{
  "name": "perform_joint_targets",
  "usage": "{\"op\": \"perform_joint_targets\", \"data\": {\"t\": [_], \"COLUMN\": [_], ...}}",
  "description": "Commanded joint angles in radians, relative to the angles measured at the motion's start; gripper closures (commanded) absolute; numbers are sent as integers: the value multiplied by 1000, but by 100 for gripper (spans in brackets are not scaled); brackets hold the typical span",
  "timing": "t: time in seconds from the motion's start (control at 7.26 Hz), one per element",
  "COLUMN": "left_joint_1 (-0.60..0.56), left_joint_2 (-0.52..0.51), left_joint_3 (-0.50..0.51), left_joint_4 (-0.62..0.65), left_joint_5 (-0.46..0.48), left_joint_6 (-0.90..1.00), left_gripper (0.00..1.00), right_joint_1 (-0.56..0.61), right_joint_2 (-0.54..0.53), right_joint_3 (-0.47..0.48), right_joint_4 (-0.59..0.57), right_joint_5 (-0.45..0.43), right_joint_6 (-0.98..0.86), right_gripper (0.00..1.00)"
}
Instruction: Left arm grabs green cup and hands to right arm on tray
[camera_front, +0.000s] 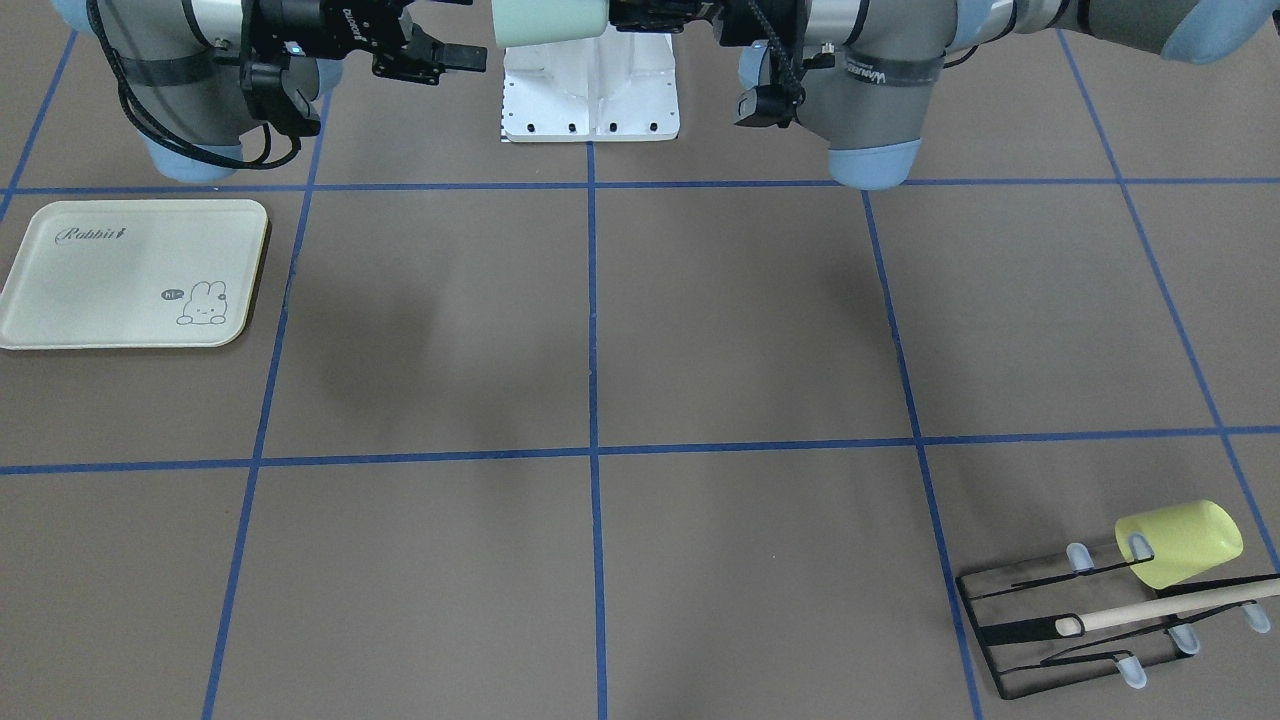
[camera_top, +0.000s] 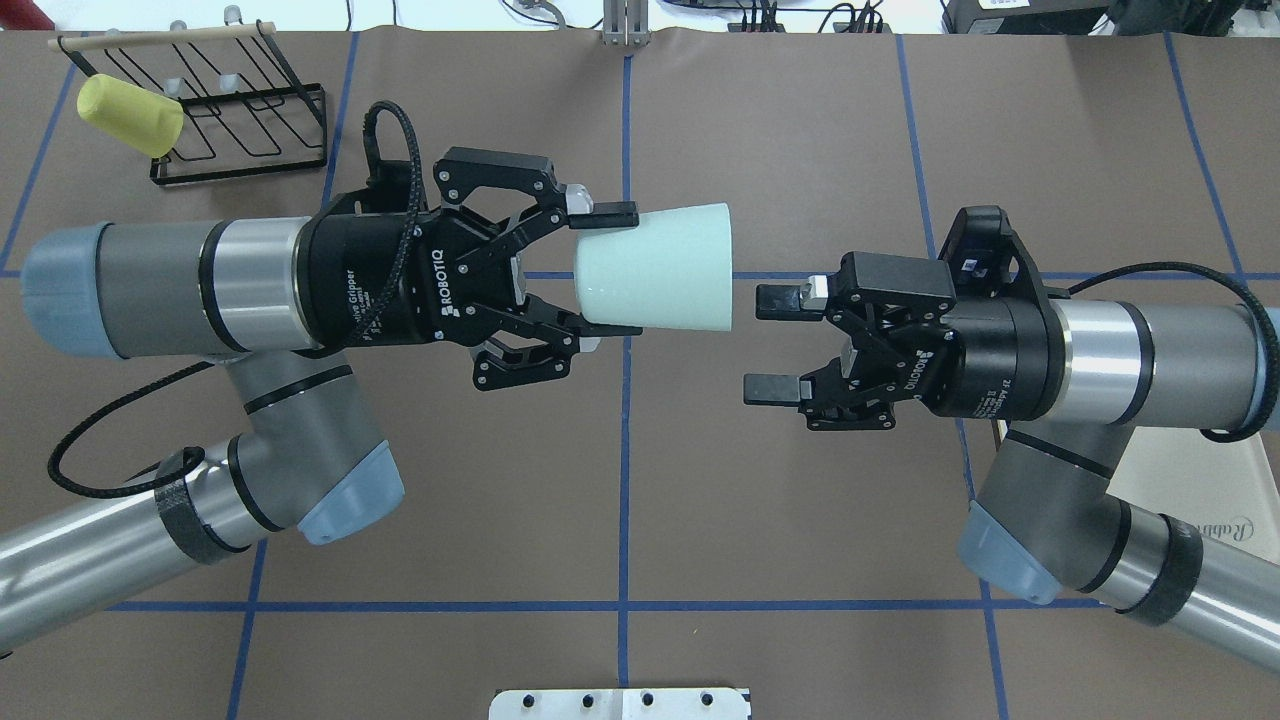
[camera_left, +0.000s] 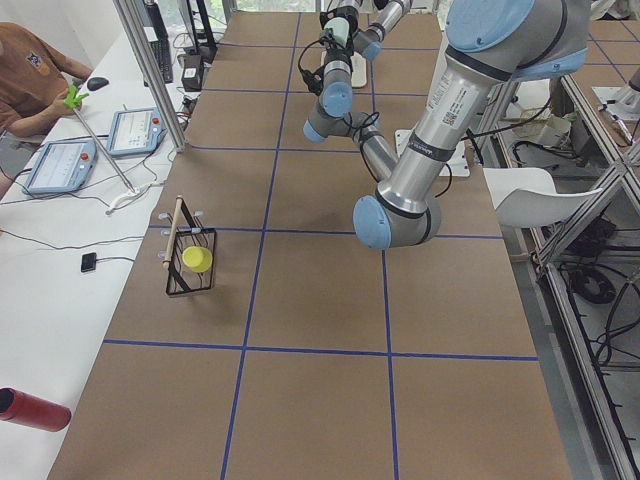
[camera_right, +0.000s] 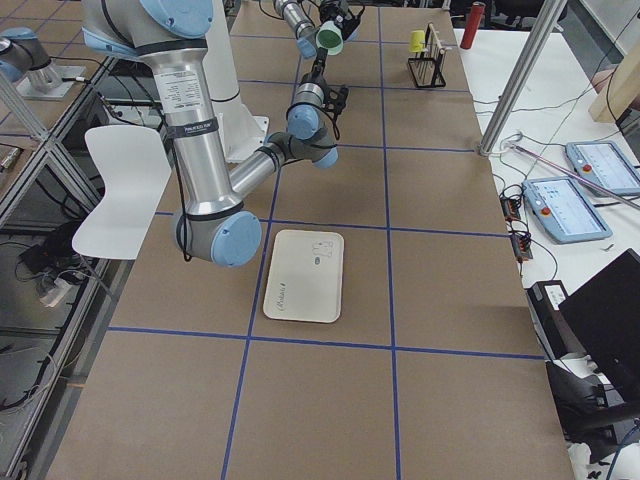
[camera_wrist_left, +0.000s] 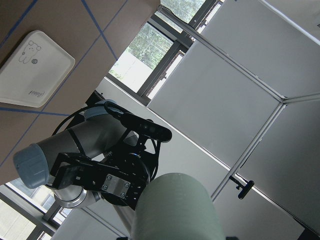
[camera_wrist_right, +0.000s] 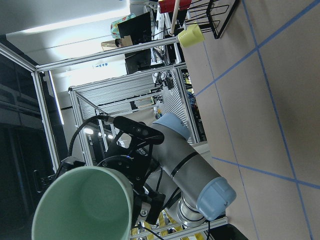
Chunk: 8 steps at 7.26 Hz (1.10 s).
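Note:
My left gripper is shut on the base of the pale green cup. It holds the cup on its side high above the table, open mouth toward my right gripper. The right gripper is open and empty, its fingertips a short gap from the cup's rim. In the front view the cup is at the top edge between the right gripper and the left arm. The cream tray with the rabbit drawing lies flat on the robot's right side and is empty. The cup's mouth fills the lower left corner of the right wrist view.
A black wire rack with a wooden dowel stands at the far left corner. A pale yellow cup hangs on its side on it. The white robot base plate is at the near edge. An operator sits at the side table.

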Motion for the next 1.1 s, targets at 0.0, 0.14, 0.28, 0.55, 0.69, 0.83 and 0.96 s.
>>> {"op": "perform_joint_targets", "data": {"t": [0.0, 0.14, 0.28, 0.55, 0.69, 0.83, 0.96], "left_joint_1": [11, 14, 28, 36, 43, 45, 51], "left_joint_2": [0, 0, -3, -9, -15, -15, -17], "left_joint_3": [-7, -7, -7, -3, 2, 7, 5], "left_joint_4": [-2, -1, -1, 7, 10, 12, 13], "left_joint_5": [4, 6, 24, 35, 35, 37, 38], "left_joint_6": [-2, 0, -2, 0, 2, 3, 5], "left_gripper": [100, 100, 100, 100, 100, 100, 100], "right_joint_1": [-5, -5, -5, -5, -6, -9, -12], "right_joint_2": [1, 1, 2, 5, 9, 13, 13], "right_joint_3": [-1, -1, -1, -1, -1, -1, -1], "right_joint_4": [3, 3, 1, 1, 1, 1, 1], "right_joint_5": [-14, -14, -15, -15, -15, -15, -15], "right_joint_6": [0, 0, 0, 0, 0, 0, 0], "right_gripper": [2, 2, 2, 3, 3, 4, 17]}}
